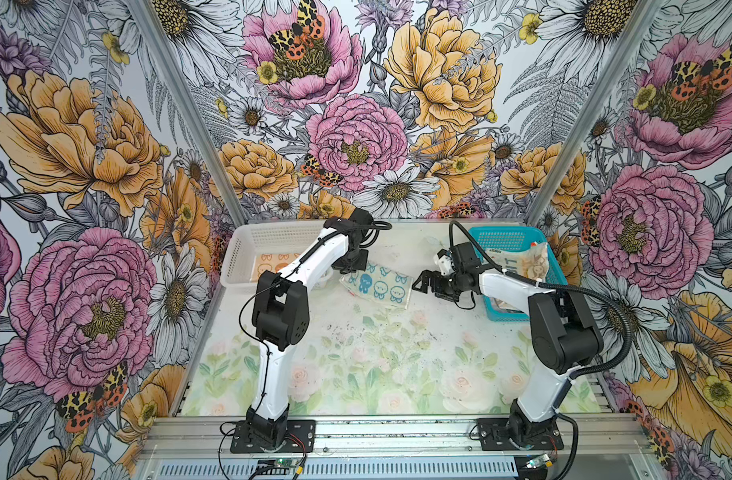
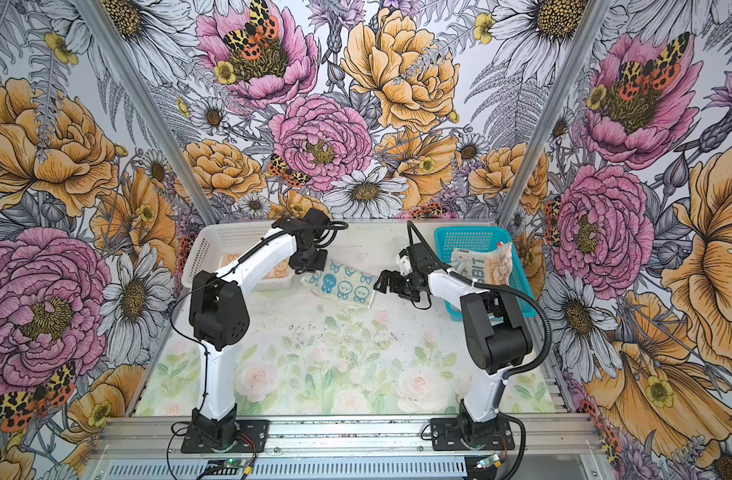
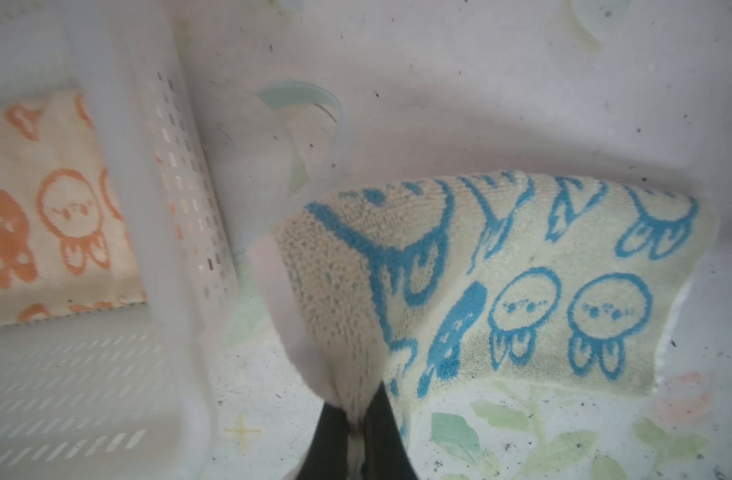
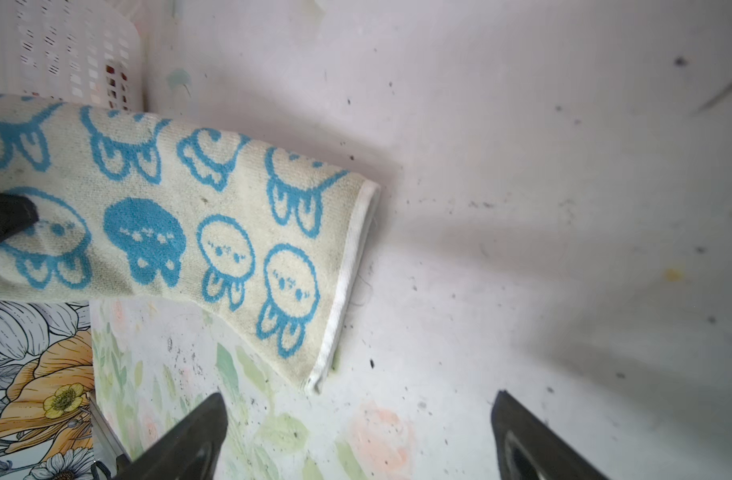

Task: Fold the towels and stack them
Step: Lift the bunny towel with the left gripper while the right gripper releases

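Lifting should be done slowly, the cream-and-blue towel (image 1: 376, 284), laid just beside the white basket (image 1: 233, 253), being clamped at one end by the left gripper (image 3: 356, 411) while the right gripper (image 4: 360, 397) is spread wide nearby.

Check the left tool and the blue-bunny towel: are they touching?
Touching. The left wrist view shows the left tool shut on the blue-bunny towel, a fold of cloth pinched between its fingers.
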Available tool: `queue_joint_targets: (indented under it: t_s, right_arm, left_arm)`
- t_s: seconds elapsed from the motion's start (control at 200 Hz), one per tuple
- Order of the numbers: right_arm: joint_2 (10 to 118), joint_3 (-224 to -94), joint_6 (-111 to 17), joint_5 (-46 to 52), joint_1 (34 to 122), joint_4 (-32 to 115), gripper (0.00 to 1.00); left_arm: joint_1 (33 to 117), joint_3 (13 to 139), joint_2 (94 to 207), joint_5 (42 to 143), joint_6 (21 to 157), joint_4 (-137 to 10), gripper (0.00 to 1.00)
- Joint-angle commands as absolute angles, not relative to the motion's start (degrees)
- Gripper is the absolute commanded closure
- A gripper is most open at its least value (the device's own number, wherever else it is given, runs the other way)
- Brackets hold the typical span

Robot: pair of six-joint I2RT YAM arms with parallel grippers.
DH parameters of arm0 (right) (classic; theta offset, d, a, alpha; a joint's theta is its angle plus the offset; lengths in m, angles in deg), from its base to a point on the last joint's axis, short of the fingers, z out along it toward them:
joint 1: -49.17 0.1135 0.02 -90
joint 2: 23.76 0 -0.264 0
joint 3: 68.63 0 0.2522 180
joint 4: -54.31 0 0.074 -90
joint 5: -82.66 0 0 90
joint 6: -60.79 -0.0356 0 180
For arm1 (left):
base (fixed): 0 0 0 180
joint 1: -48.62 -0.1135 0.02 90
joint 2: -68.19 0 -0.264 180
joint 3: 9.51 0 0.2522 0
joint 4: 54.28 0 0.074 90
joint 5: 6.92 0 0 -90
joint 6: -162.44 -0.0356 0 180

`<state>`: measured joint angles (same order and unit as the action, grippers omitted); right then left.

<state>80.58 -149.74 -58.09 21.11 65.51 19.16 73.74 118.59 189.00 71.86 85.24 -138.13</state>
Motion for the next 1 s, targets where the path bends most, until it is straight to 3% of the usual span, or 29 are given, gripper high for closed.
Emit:
queue_joint_targets:
  t_s: [0.0,0.185,0.56,0.996]
  right_arm:
    - [83.00,-154.65,-57.64,22.82,66.39,19.84,0.01]
    - [86.17,-162.49,-57.90,23.36,69.21,19.89,0.01]
    - [94.94,-175.97,-60.07,25.72,73.87,19.80,0.01]
    - [102.71,-189.37,-61.90,28.40,78.15,19.20,0.01]
  left_arm:
    - [72.00,122.44,187.24,66.24,82.17,-143.87,1.00]
    - [68.79,125.30,186.23,60.41,79.72,-143.98,1.00]
    - [61.05,129.13,185.70,58.91,73.37,-143.82,1.00]
    - [54.71,130.25,191.94,51.28,69.98,-143.54,1.00]
